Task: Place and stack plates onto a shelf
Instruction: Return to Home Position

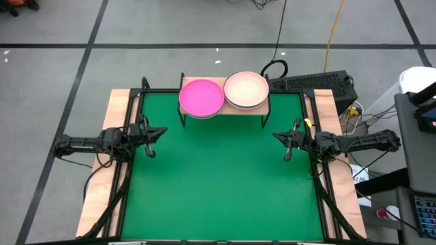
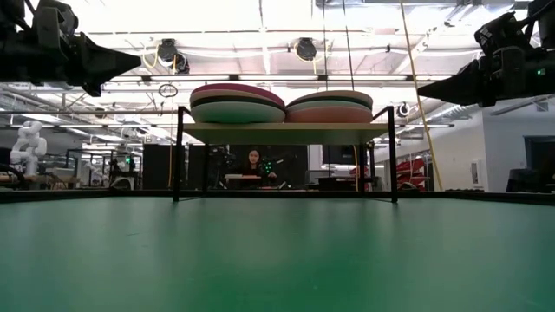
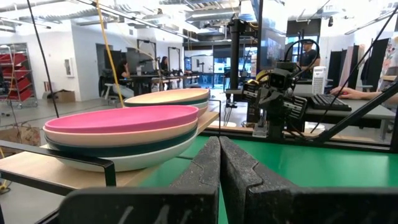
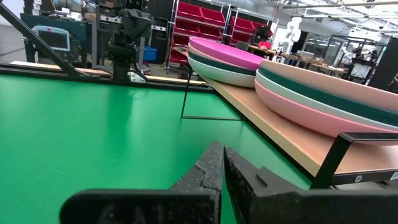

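The plates stand in two stacks on the light-wood shelf at the far edge of the mat. The left stack has a magenta plate on top, with peach, dark teal and pale plates under it. The right stack has a pale peach plate on top, over teal, pale and pink plates. Each stack rests flat on the board. My left gripper hovers over the mat's left side, shut and empty. My right gripper hovers over the mat's right side, shut and empty.
The green mat spreads between the two arms, edged by wooden strips and a black frame. The shelf stands on thin black legs with open room beneath it. A black case and cables lie beyond the far right corner. A person sits far behind the table.
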